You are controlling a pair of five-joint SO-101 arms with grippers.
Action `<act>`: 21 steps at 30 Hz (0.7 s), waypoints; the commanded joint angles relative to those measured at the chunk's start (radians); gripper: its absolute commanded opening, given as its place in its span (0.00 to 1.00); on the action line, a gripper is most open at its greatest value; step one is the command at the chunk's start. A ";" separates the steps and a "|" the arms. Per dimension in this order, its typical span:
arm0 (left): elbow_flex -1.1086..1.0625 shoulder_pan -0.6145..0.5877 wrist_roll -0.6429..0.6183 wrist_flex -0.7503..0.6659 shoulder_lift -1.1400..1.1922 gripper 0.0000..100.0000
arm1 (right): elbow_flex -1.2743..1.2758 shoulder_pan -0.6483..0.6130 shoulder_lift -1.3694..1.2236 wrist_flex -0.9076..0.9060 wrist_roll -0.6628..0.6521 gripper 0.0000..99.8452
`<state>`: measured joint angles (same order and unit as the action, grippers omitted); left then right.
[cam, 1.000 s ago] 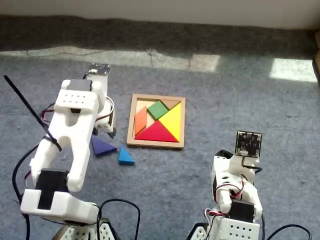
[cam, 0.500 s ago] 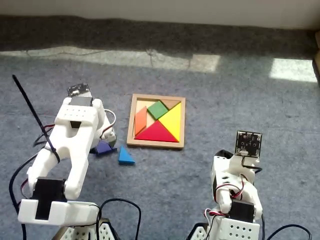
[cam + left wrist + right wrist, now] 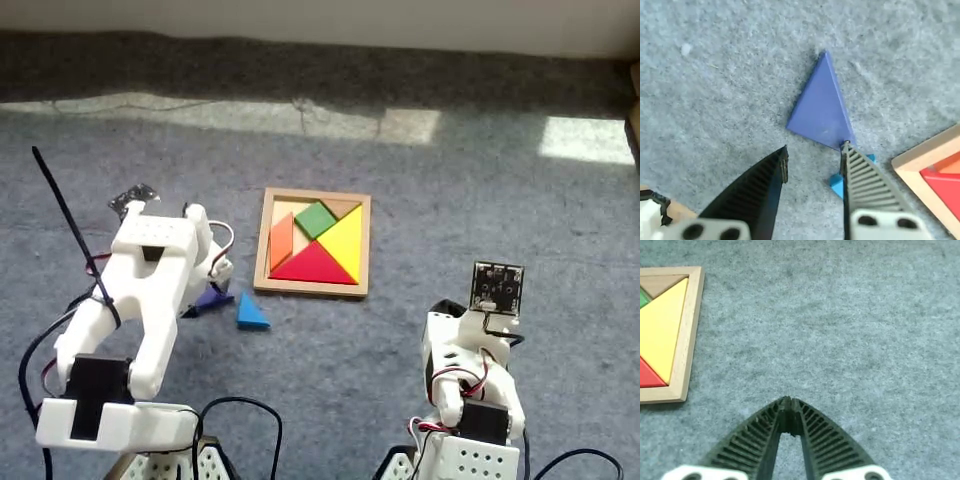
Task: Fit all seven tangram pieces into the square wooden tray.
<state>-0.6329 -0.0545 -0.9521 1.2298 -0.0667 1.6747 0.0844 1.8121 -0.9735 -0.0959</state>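
Left claw (image 3: 814,148), open, tips just short of the dark blue triangle (image 3: 822,107), apex pointing away (this arm is nearer). Right claw (image 3: 788,407) closed, well apart.

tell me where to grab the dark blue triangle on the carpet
Probably from straight above, pinching the dark blue triangle across its two long slanted edges, partway toward the point. It lies flat on the carpet, so only its thin edges offer a hold, and the open left gripper could span it there.
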 commanded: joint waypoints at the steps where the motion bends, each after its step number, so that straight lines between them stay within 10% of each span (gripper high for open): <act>1: -0.044 -0.013 -0.009 -0.061 -0.022 0.33 | 0.145 0.013 -0.005 -0.004 -0.009 0.01; 21: -0.140 -0.062 -0.003 -0.176 -0.019 0.39 | 0.145 0.013 -0.005 -0.005 -0.009 0.01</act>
<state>-0.7664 -0.1588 -0.9536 1.0886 -0.0667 1.6747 0.0844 1.8121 -0.9735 -0.0959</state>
